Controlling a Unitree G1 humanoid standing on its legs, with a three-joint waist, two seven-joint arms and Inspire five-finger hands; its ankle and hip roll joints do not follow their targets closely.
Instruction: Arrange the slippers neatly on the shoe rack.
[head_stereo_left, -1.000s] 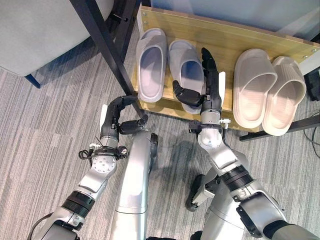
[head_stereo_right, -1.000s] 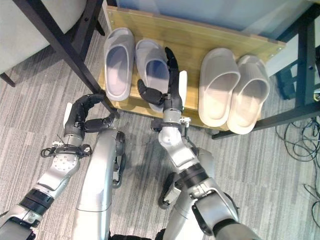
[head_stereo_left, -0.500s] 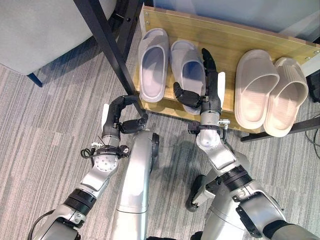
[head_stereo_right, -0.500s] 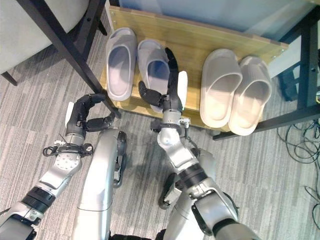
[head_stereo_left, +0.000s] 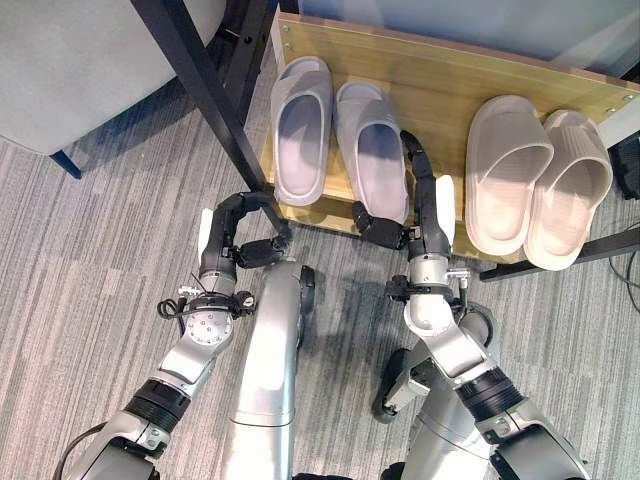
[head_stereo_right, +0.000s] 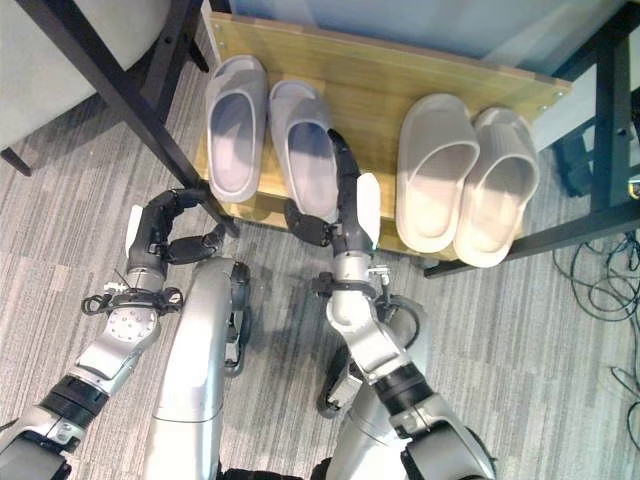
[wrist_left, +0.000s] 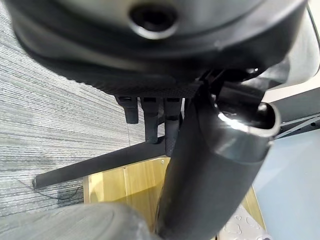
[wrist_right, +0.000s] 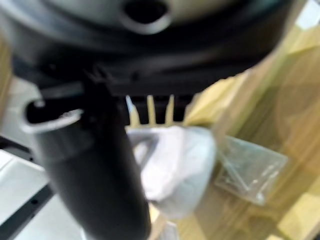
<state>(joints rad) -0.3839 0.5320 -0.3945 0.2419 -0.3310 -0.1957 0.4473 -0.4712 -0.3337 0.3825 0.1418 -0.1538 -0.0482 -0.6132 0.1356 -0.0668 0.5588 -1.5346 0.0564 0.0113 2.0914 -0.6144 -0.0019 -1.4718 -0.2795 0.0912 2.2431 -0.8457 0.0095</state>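
Note:
Two grey slippers (head_stereo_left: 302, 125) (head_stereo_left: 368, 150) lie side by side at the left of the wooden shoe rack (head_stereo_left: 440, 90), toes pointing away from me. Two beige slippers (head_stereo_left: 510, 170) (head_stereo_left: 575, 185) lie close together at the rack's right end. My right hand (head_stereo_left: 425, 205) is open at the rack's front edge, its straight fingers running along the right side of the inner grey slipper and its thumb by that slipper's heel. My left hand (head_stereo_left: 232, 235) hovers over the carpet by the rack's front left corner, fingers curled, holding nothing.
A black slanted table leg (head_stereo_left: 200, 80) crosses in front of the rack's left end, close to my left hand. A grey seat (head_stereo_left: 80, 60) stands at the upper left. A black frame (head_stereo_right: 610, 100) and loose cables (head_stereo_right: 600, 290) lie to the right of the rack.
My right hand has drawn back toward me, from over the inner grey slipper to the rack's front edge. The slippers and my left hand stay where they were.

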